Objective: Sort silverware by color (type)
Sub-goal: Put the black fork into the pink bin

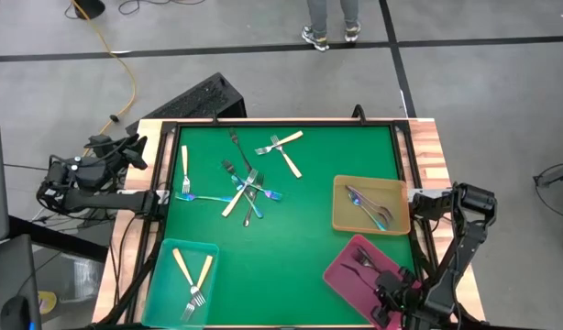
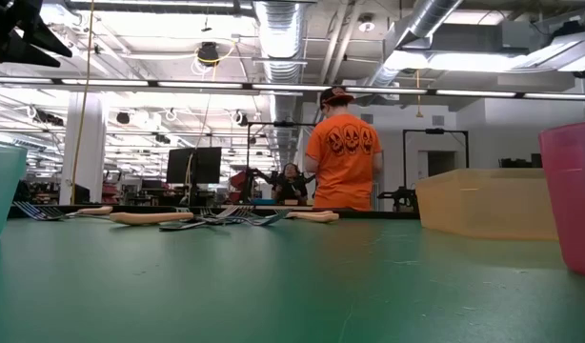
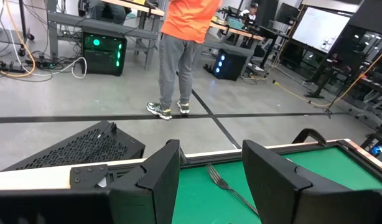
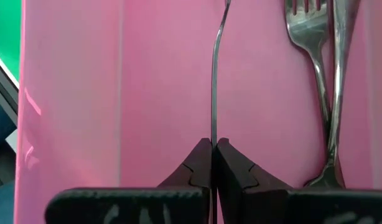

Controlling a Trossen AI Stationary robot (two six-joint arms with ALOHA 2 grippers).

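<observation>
My right gripper (image 1: 391,291) (image 4: 213,144) is down in the pink tray (image 1: 347,271), shut on a dark fork (image 4: 213,74). Two more dark forks (image 4: 321,93) lie beside it on the tray floor. My left gripper (image 1: 135,151) (image 3: 209,168) waits open past the table's left edge, touching nothing. Loose forks lie on the green mat: a crossed pile (image 1: 247,189), two cream-handled ones (image 1: 283,151), a dark one (image 1: 236,142) (image 3: 223,185) and a cream one (image 1: 183,163). The teal tray (image 1: 162,291) holds two cream forks (image 1: 193,275). Iridescent forks (image 1: 369,205) lie in the tan tray (image 1: 341,215). My right gripper pinches the dark fork's thin handle (image 4: 213,127) between its two fingertips, coming from above into the pink tray. The fork is seen edge-on and runs straight out from the fingers over the tray floor. Whether it rests on the floor I cannot tell.
The mat's raised dark frame (image 1: 281,122) borders the work area. A person in an orange shirt (image 2: 342,152) stands beyond the far edge. A black perforated box (image 1: 194,99) sits off the far left corner. Bare mat lies between the pile and the trays (image 1: 281,257).
</observation>
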